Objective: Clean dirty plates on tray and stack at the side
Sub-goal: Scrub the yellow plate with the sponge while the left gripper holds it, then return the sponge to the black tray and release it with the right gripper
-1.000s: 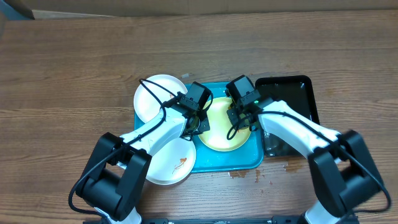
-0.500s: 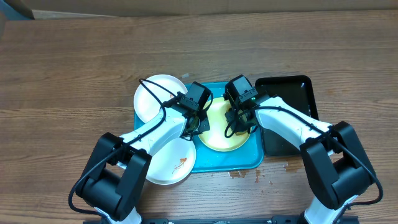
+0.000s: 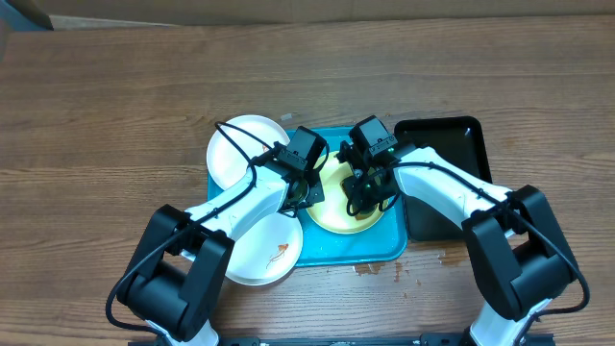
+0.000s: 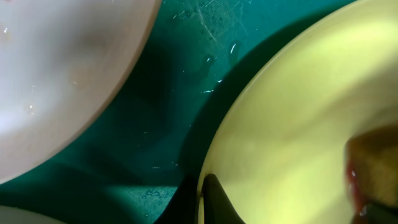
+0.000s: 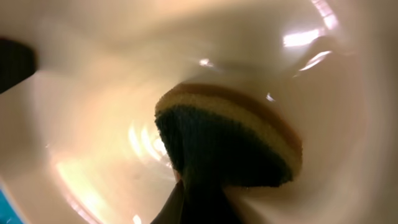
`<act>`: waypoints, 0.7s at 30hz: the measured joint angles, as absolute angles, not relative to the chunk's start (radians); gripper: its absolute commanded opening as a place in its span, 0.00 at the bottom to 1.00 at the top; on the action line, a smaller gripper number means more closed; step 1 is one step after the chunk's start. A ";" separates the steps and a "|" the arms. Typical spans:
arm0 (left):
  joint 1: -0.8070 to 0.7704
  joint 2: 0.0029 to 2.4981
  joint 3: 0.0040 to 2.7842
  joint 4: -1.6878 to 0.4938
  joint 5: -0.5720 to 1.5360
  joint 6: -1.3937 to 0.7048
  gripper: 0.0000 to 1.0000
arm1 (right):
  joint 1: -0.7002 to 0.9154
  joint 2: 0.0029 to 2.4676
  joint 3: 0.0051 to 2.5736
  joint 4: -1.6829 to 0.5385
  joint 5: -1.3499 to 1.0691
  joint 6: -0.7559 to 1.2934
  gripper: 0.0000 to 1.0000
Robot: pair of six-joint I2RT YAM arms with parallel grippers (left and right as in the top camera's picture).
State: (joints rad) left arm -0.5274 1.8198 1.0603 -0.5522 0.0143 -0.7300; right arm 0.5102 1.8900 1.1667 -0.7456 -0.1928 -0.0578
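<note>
Your left gripper (image 3: pixel 305 190) pinches the yellow-green plate (image 3: pixel 334 219) by its rim on the tray (image 3: pixel 351 253). Your right gripper (image 3: pixel 363 198) clamps a sponge (image 5: pixel 231 142) against that plate's centre.

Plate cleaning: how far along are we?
Done: nothing stacked yet; far white plate is still smeared. In hand: left gripper pins the yellow-green plate on the tray, right gripper presses a sponge on it. Left: smeared white plates, stacking.
</note>
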 measured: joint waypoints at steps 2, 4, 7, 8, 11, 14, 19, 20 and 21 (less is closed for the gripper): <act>-0.527 1.820 1.060 -0.553 0.014 -0.730 0.05 | 0.510 1.899 1.183 -0.781 -0.237 -0.076 0.04; -0.527 1.820 1.060 -0.552 0.014 -0.730 0.06 | 0.511 1.911 1.204 -0.815 -0.279 -0.086 0.04; -0.527 1.820 1.060 -0.553 0.014 -0.730 0.06 | 0.508 1.929 1.258 -0.872 -0.365 -0.113 0.04; -0.527 1.820 1.060 -0.553 0.014 -0.730 0.06 | 0.506 1.932 1.278 -0.884 -0.391 -0.121 0.04; -0.527 1.820 1.060 -0.553 0.014 -0.730 0.06 | 0.477 1.935 1.369 -0.931 -0.456 -0.140 0.04; -0.527 1.820 1.060 -0.553 0.014 -0.730 0.07 | 0.427 1.935 1.417 -0.956 -0.469 -0.148 0.04; -0.527 1.820 1.060 -0.553 0.014 -0.730 0.07 | 0.289 1.935 1.440 -1.004 -0.467 -0.156 0.04; -0.527 1.820 1.060 -0.553 0.014 -0.730 0.07 | 0.266 1.935 1.440 -1.014 -0.468 -0.157 0.04; -0.527 1.820 1.060 -0.553 0.014 -0.730 0.08 | 0.215 1.935 1.440 -1.033 -0.467 -0.158 0.04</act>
State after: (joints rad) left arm -0.5274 1.8198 1.0603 -0.5526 0.0139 -0.7296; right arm 0.2150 1.9350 1.4403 -1.0328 -0.4675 -0.1577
